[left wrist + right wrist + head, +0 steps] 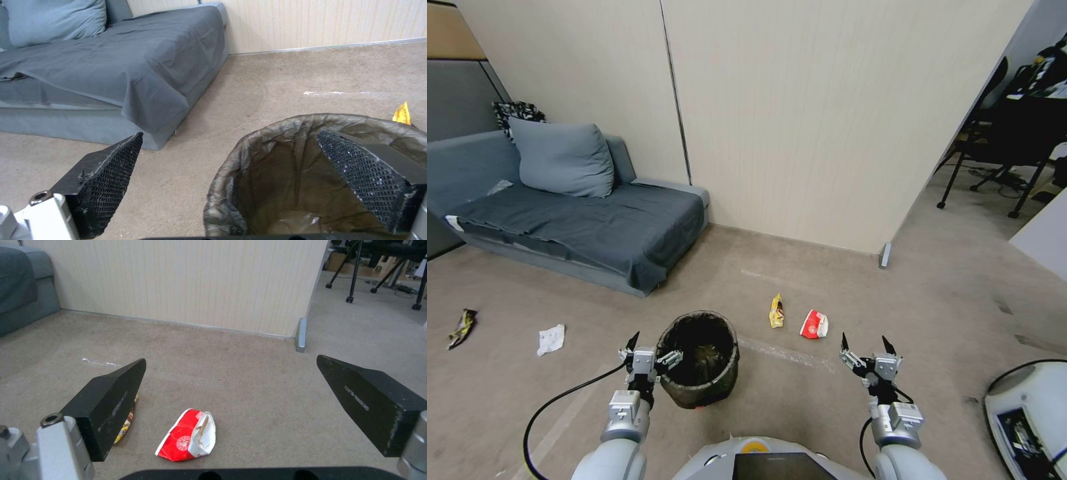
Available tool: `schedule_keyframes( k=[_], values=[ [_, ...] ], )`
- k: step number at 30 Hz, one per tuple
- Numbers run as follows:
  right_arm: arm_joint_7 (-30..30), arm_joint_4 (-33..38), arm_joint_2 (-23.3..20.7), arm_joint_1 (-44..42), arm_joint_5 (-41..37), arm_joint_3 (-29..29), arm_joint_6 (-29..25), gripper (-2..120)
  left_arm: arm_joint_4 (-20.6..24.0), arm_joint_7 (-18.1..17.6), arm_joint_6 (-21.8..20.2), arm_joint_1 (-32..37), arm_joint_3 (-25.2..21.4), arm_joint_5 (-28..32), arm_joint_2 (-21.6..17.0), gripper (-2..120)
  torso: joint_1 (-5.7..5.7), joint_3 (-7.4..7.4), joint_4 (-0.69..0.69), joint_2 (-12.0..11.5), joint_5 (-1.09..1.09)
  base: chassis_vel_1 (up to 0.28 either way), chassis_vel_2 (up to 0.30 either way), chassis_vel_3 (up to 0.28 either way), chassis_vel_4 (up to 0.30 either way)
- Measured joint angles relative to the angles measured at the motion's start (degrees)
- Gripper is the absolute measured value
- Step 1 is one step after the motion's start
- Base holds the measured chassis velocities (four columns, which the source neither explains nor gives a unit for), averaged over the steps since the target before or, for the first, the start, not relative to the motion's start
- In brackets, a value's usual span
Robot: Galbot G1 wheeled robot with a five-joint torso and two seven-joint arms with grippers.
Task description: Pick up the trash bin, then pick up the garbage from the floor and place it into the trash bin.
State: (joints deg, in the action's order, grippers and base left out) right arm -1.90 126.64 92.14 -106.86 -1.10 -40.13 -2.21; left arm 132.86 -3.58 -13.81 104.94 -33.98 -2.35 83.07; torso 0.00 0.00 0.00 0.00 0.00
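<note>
As seen from the head, the left end effector (649, 349) straddles the bin (699, 392) rim, spread wide. Left wrist: one finger (369, 176) inside, one outside. Right wrist: right end effector (231, 373) gapes wide; red packet (186, 436) lies just ahead on the floor (249, 386).

Beige ribbed wall panels (800, 120) span the far side, with a dark vertical seam. Grey-blue sofa (580, 220) far left against the wall, blue cushion (564, 159) on it, dark throw draped over the seat. Beige carpet (934, 300). Black office chairs (1007, 147) far right.
</note>
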Motion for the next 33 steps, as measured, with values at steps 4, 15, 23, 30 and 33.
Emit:
schedule_keyframes(
  k=[4, 15, 23, 30, 33],
  values=[
    [-0.1, -0.4, 0.0, 0.5, -0.6, -0.1, 0.2, 100, 0.0, 0.0, -1.5, -1.6, -0.9, 1.8, -1.0, 100, 0.0, 0.0, 0.0, 0.0, 0.0, 0.0, 0.0, 0.0, 0.0],
    [-0.1, -0.8, -0.3, 1.0, -0.6, -0.3, 1.7, 100, -4.2, -2.3, -10.5, -11.1, -2.0, 15.3, -7.7, 100, 0.0, 0.0, -0.01, 0.0, 0.0, 0.0, 0.0, 0.0, 0.0],
    [-0.1, -0.7, -0.4, 1.0, 0.3, -0.3, 2.4, 100, -7.7, -8.9, -21.5, -15.3, 1.5, 28.3, -9.1, 100, 0.0, 0.0, 0.0, 0.0, -0.01, 0.0, 0.0, 0.0, 0.0],
    [-0.2, -1.1, 0.0, 0.9, 0.6, -0.4, 2.3, 100, -10.0, -13.0, -25.6, -16.5, 2.0, 31.5, -10.1, 100, 0.0, 0.0, 0.01, 0.0, 0.0, 0.0, 0.0, 0.0, 0.0],
    [-0.3, -1.4, 0.0, 0.6, 0.7, -0.4, 1.9, 100, -11.6, -14.0, -26.6, -17.7, 2.0, 32.9, -10.9, 100, 0.0, 0.0, 0.0, 0.0, 0.0, 0.0, 0.0, 0.0, 0.0]
  ],
)
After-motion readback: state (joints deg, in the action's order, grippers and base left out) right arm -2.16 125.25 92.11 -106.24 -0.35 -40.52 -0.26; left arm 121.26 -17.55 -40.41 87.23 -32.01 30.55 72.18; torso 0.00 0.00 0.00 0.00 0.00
